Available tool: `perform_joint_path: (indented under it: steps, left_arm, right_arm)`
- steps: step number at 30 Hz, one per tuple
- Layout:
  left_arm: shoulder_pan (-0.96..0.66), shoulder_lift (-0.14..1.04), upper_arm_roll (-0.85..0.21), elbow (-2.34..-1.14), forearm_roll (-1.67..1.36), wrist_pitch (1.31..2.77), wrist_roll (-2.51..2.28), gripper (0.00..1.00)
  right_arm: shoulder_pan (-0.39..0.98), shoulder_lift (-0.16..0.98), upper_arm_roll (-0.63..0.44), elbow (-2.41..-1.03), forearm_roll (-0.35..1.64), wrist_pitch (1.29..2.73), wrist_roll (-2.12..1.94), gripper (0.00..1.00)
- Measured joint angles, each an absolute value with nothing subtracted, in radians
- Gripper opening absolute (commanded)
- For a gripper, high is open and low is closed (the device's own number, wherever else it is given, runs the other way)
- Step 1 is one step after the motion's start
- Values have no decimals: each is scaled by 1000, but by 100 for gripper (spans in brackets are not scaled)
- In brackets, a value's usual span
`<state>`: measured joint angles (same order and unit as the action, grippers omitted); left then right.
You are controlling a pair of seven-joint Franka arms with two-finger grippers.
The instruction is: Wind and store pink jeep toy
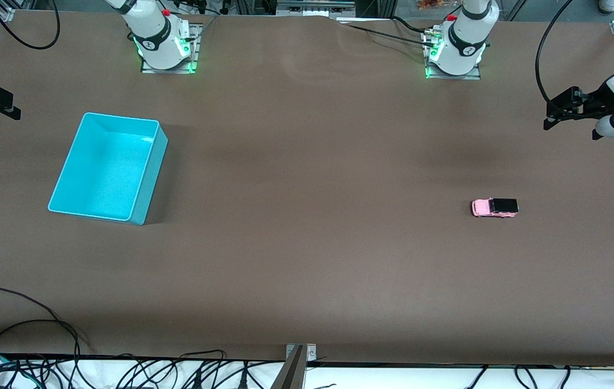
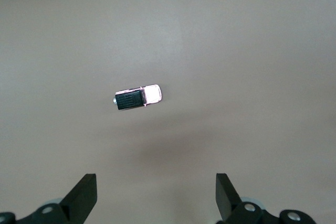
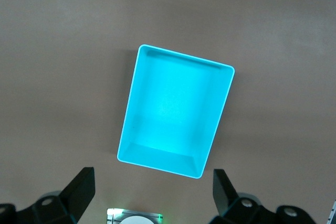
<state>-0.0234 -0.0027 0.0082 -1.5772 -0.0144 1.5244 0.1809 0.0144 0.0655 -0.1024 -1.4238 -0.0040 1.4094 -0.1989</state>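
pink jeep toy (image 1: 494,207) on worktop toward left arm's end, far from turquoise bin (image 1: 108,168) | left tool (image 2: 156,195) apart, high over it | right tool (image 3: 153,192) apart above bin | risk: tiny jeep rolls off as fingers close

Brown table (image 1: 307,259) with black cables (image 1: 26,335) along its edge.

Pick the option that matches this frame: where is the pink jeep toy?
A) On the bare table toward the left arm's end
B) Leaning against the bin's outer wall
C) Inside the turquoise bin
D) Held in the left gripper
A: the pink jeep toy sits on its wheels on the brown table, well apart from the empty turquoise bin.
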Motion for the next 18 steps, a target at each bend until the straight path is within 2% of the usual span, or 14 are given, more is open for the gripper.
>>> perform_joint_path:
  steps: [18]
  left_arm:
    - [-23, -3, 8, -1577, -14, 1524, 181, 100]
  right_arm:
    - [15, 62, -99, -1422, -4, 1429, -199, 100]
